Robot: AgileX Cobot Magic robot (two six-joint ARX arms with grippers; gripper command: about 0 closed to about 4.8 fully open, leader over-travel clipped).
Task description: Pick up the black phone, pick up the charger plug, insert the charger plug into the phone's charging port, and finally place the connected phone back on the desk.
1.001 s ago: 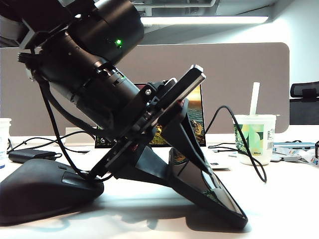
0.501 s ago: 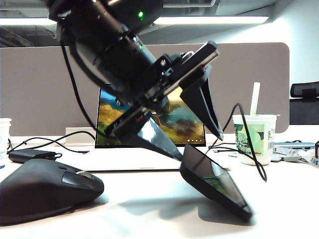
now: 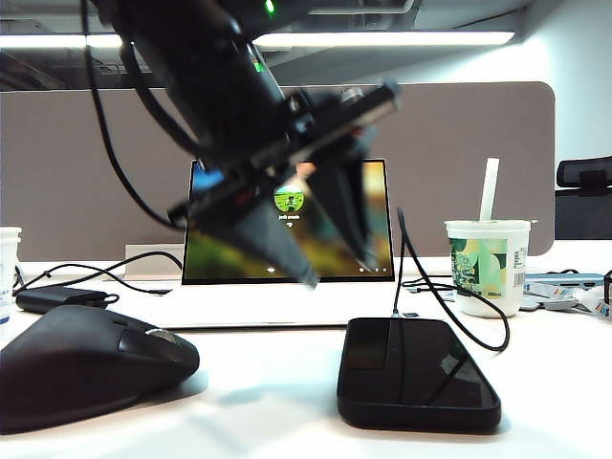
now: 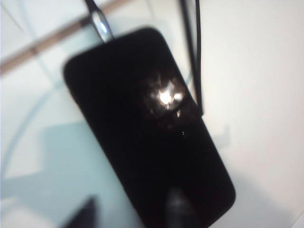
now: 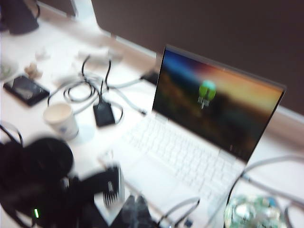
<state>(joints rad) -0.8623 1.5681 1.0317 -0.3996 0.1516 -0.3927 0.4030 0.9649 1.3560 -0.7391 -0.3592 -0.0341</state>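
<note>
The black phone lies flat on the counter, screen up, long axis toward the laptop, charger plug inserted. Left gripper hovers above, jaws apart, empty. Right gripper unseen, jaws closed.

Bright ceiling strip light; both wrist views blurred, glare on phone.

The black phone is lying flat on the desk, its charger plug at the far edge. The left gripper is hovering above, fingers spread, empty. A black mouse is sitting to the left.
</note>
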